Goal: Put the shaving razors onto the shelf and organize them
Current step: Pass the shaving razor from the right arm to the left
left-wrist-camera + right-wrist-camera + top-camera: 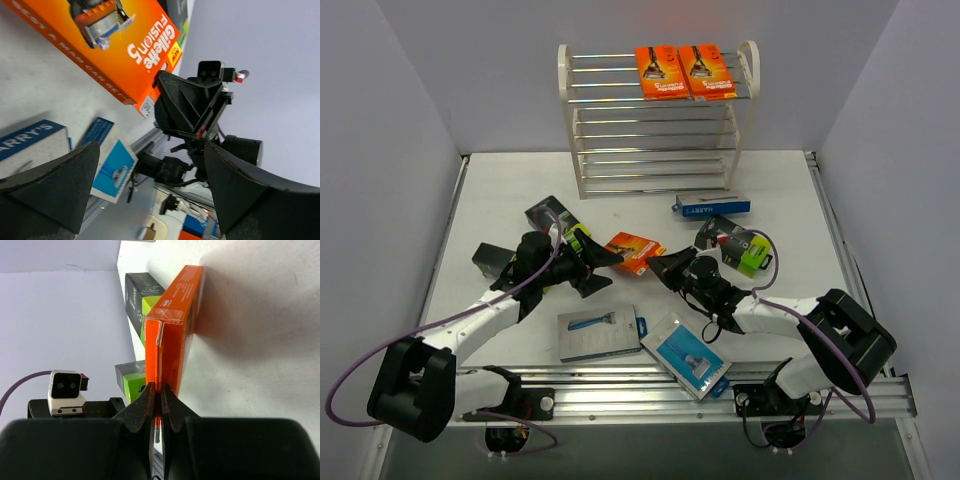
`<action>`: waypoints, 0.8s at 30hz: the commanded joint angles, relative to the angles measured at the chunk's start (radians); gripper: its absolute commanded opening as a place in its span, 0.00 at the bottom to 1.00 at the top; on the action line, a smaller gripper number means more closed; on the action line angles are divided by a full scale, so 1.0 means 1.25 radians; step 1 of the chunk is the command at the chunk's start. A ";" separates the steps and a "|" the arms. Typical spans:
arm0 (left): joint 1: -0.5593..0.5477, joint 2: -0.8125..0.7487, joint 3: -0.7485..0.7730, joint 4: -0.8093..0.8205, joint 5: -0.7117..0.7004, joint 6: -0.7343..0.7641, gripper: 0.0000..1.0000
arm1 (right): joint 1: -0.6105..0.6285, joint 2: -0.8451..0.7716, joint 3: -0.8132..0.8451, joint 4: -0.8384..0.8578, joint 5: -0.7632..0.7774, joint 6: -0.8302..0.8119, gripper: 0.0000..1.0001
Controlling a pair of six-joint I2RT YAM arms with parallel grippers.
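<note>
The white shelf stands at the back with two orange razor cards on its top rods. A third orange card is held up over mid-table, and my right gripper is shut on its thin edge flap. In the right wrist view the jaws of that gripper pinch the flap. My left gripper stands open just left of the card, holding nothing. Its wrist view shows the orange card above the wide-spread fingers, with the right gripper beyond.
Two blue/grey packs lie near the front rail. A blue box and a black-and-lime box sit right of centre. Another black-and-lime box lies by the left arm, and a dark box further left.
</note>
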 commanded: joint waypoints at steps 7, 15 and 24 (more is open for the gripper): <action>-0.070 0.051 -0.027 0.207 -0.012 -0.172 0.94 | 0.013 0.014 -0.044 0.202 0.007 -0.043 0.00; -0.101 0.101 -0.065 0.274 -0.050 -0.235 0.94 | 0.023 0.025 -0.067 0.237 0.006 -0.059 0.00; -0.117 0.140 -0.081 0.275 -0.104 -0.272 0.94 | 0.026 0.019 -0.077 0.243 0.001 -0.068 0.00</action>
